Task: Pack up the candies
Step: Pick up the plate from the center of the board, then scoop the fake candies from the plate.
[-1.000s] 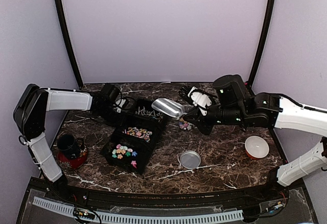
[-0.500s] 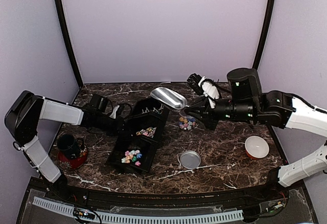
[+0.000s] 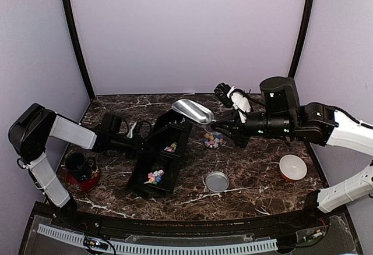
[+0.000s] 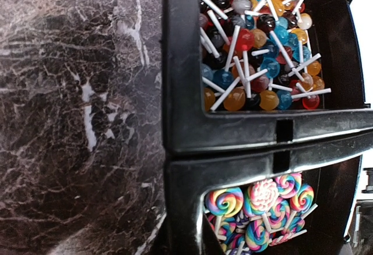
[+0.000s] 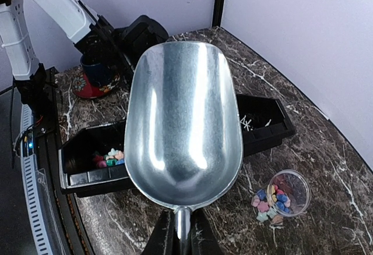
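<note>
The candies are tiny mixed-colour sweets piled against the right wall of the black tray's near compartment. More fill a small glass jar. My left gripper is shut on the tray's left rim and holds the tray tilted up on its right edge. Its wrist view shows the tray wall and two lollipop compartments; the fingers are hidden. My right gripper is shut on the handle of an empty metal scoop, held above the tray's far end.
A round metal lid lies in front of the jar. A white and orange bowl stands at the right. A dark mug on a red saucer stands at the left. Black frame posts rise at both back corners.
My left gripper has raised the tray's left side, and the candies have slid to the right wall. My right gripper lifted the scoop up and back, then held still.
</note>
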Controlling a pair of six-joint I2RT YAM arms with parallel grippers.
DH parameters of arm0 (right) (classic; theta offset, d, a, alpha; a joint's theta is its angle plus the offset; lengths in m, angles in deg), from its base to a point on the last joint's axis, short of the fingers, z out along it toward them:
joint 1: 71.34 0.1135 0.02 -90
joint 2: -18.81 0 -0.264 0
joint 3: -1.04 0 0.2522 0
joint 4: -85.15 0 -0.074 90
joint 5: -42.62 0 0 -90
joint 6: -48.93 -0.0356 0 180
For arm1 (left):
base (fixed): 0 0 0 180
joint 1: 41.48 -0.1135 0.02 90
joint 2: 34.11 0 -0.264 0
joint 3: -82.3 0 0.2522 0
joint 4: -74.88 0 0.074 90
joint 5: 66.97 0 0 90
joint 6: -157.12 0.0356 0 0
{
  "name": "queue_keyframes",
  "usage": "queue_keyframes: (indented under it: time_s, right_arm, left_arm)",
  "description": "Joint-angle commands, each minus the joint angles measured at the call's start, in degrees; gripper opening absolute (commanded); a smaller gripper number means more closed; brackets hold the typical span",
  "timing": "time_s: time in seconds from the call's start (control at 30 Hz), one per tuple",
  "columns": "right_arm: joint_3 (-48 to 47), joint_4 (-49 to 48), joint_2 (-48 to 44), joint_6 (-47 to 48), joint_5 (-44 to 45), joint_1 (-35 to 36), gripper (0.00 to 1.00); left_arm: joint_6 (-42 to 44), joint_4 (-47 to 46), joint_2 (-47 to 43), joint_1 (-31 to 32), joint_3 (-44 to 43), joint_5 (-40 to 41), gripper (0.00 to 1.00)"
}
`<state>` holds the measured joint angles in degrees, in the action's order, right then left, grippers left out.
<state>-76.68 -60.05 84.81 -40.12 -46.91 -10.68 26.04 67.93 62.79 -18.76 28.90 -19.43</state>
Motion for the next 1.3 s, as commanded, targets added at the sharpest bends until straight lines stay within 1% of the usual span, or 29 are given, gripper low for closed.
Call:
queue_keyframes:
  time_s: [0.0, 0.1, 0.2, 0.4, 0.6, 0.9, 1.1, 1.27]
  right_arm:
    - [-5.47, 4.72, 1.86, 0.22, 1.52, 0.42, 0.00]
    - [-9.96, 12.13, 6.00, 1.27, 3.02, 0.42, 0.00]
    - [-14.17, 18.64, 10.98, 2.08, 3.98, 0.42, 0.00]
    - [-21.60, 27.72, 19.42, 3.74, 4.19, 0.66, 0.00]
    - [-26.10, 33.72, 28.12, 4.76, 6.57, 2.88, 0.00]
    - [-33.60, 37.67, 36.74, 6.35, 8.54, 6.39, 0.00]
    - [-38.47, 41.71, 43.63, 7.10, 10.98, 7.83, 0.00]
    - [-43.62, 43.94, 48.19, 7.95, 13.43, 9.05, 0.00]
  left_arm:
    - [7.79, 8.78, -6.23, -0.22, -7.28, 1.45, 0.00]
    - [12.53, 19.05, -8.70, -0.23, -10.97, 7.05, 0.00]
    - [16.08, 25.73, -11.11, -0.14, -13.37, 11.19, 0.00]
    - [20.03, 32.96, -12.36, 0.43, -14.84, 15.63, 0.00]
    - [23.14, 36.92, -11.31, 2.05, -15.43, 20.75, 0.00]
    - [26.97, 41.67, -9.43, 5.72, -17.86, 25.27, 0.00]
    - [27.11, 41.02, -9.20, 6.34, -16.83, 26.07, 0.00]
    - [28.19, 41.43, -9.21, 7.31, -16.72, 28.24, 0.00]
